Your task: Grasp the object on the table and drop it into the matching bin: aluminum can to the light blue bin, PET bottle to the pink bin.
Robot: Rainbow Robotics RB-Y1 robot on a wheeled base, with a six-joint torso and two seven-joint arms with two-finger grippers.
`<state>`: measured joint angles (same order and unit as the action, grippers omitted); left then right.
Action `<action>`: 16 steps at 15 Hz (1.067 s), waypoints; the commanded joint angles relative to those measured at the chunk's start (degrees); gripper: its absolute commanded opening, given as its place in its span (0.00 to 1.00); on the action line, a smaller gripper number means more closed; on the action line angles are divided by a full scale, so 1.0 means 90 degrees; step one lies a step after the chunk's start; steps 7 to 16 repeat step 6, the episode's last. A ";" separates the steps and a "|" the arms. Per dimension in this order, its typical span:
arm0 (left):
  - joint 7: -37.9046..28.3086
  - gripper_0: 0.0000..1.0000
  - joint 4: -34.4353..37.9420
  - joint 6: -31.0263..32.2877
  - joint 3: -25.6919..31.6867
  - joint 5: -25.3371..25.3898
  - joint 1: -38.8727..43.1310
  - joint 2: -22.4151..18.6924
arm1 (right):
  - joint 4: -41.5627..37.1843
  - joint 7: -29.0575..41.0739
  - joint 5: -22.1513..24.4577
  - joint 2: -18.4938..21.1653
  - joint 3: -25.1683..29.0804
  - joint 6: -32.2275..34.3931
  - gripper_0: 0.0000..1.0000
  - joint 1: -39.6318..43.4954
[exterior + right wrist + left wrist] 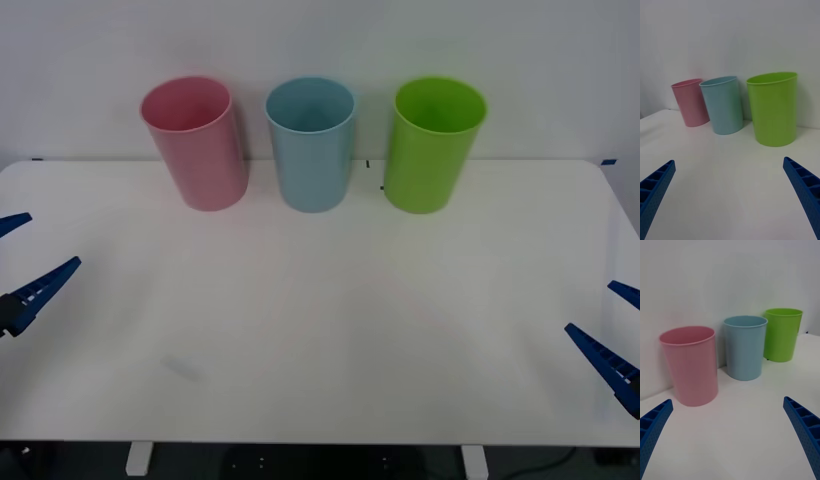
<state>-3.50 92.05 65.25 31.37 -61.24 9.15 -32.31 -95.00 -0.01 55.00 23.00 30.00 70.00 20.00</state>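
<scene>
**No can on the worktop; both arms at the edges**

The white worktop (pixel 320 330) carries three tall plastic bins in a row along its far edge by the wall: the pink bin (pixel 195 143), the light blue bin (pixel 311 143) in the middle and a lime green bin (pixel 434 143). They stand upright, close together but apart from one another.

The left gripper (pixel 18 265) sits at the left edge of the worktop and the right gripper (pixel 612 335) at the right edge, both well apart from the bins. Each has its blue ribbed fingers spread wide with nothing between them; in the wrist views the fingers (pixel 655 427) of the left and the fingers (pixel 805 187) of the right sit out at the corners with bare worktop between.

The aluminum can is nowhere on the surface in front of the bins, and no bottle lies there either. Whether a can already sits inside the light blue bin cannot be told: from above, the bin's opening is seen at an angle and its bottom is hidden.

Judging from this, there are two readings. Either the drop is already made, or the object has yet to be set down and the grasp, carry and drop all remain.
</scene>
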 commanded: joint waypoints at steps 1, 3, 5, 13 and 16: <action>-0.0011 1.00 -0.0004 0.0044 0.0079 0.0008 0.0214 -0.0072 | 0.0000 0.0001 0.0000 0.0000 0.0000 0.0000 1.00 0.0000; -0.0040 1.00 0.0006 0.0035 0.0089 0.0008 0.0282 -0.0101 | 0.0000 0.0001 0.0000 0.0000 0.0000 0.0000 1.00 0.0000; -0.0040 1.00 0.0006 0.0035 0.0069 -0.0002 0.0282 -0.0111 | 0.0000 0.0001 0.0000 0.0000 0.0000 0.0000 1.00 0.0000; -0.0040 1.00 0.0006 0.0035 0.0069 -0.0002 0.0282 -0.0111 | 0.0000 0.0001 0.0000 0.0000 0.0000 0.0000 1.00 0.0000; -0.0040 1.00 0.0006 0.0035 0.0069 -0.0002 0.0282 -0.0111 | 0.0000 0.0001 0.0000 0.0000 0.0000 0.0000 1.00 0.0000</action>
